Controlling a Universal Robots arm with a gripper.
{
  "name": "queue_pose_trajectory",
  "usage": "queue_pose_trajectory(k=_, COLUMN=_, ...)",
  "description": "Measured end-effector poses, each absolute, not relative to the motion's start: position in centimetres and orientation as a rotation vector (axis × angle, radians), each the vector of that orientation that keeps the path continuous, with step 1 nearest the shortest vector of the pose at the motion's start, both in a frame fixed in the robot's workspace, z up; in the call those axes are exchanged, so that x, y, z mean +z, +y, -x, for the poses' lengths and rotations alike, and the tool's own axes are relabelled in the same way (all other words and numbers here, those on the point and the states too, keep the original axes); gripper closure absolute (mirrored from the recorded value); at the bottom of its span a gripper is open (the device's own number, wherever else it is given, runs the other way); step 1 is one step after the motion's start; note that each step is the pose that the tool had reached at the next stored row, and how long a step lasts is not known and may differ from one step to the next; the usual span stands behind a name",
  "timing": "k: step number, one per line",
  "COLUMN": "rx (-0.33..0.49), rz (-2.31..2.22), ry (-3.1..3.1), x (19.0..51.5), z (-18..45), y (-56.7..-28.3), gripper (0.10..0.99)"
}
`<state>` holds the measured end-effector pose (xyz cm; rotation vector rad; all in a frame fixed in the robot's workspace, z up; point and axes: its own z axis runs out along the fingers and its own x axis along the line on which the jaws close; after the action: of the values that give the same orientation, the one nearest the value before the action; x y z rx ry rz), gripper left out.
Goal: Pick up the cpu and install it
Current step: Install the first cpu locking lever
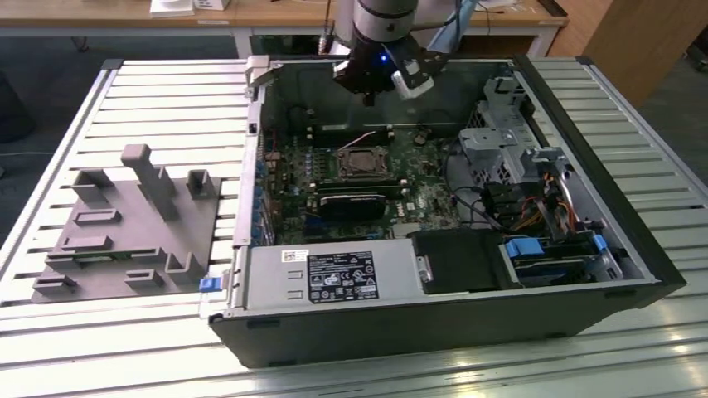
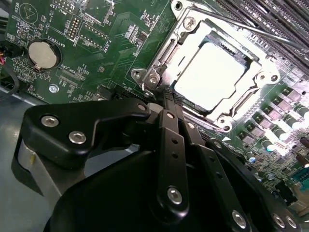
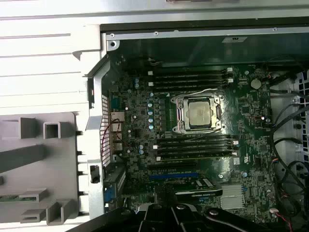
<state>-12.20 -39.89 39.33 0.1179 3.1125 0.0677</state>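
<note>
The cpu [image 3: 200,113] sits in the motherboard socket [image 3: 179,114] (silver lid up), inside the open computer case [image 1: 619,240]. The gripper [image 2: 166,99] hangs above it with fingers pressed together, holding nothing.

— Was any writing found that could be read?
— A white label [image 1: 341,278] with small print was seen on the power supply [image 1: 271,286], and white lettering on the motherboard [image 2: 111,58] in the second wrist view. The word "NVIDIA" could be read on the card in the case.
</note>
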Motion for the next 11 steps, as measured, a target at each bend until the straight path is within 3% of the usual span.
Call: queue_pose_trajectory(k=11, rx=0.068, rz=-0.118, ry=3.113, x=39.32, z=11.70, y=-39.88, gripper=0.980)
